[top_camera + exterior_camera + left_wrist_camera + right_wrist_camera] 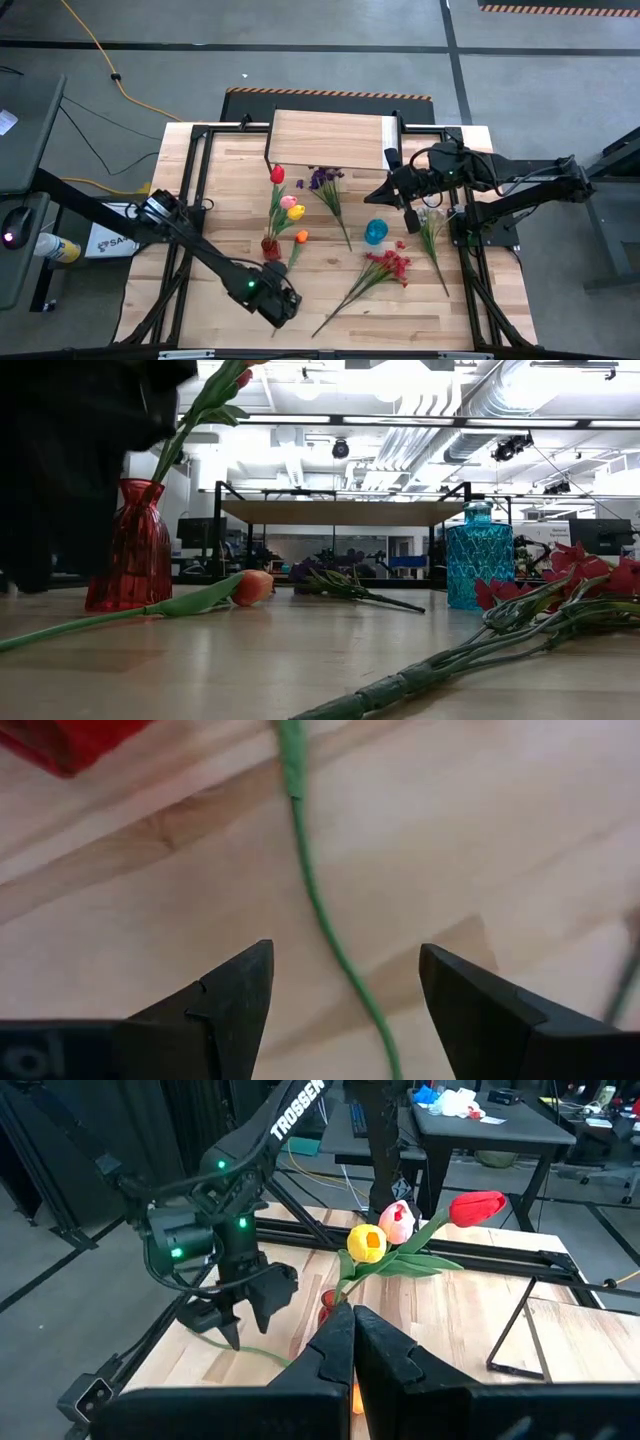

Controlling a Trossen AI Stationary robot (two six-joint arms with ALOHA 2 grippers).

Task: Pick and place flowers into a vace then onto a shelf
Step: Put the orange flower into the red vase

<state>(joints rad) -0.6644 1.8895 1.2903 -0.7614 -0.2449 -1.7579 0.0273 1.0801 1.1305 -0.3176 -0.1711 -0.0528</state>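
Near the table's front edge, the left gripper (283,306) hangs with fingers spread, straddling the green stem of the orange tulip (301,237) without touching it. At its twelve o'clock, the red vase (270,245) holds red, pink and yellow tulips. The right gripper (410,221), fingers pressed together, waits by the shelf (328,140), at twelve o'clock from the blue vase (375,232).

Open-plan lab or workshop — exposed ceiling ducts (520,405), concrete floor (300,45), cluttered desks (480,1125)
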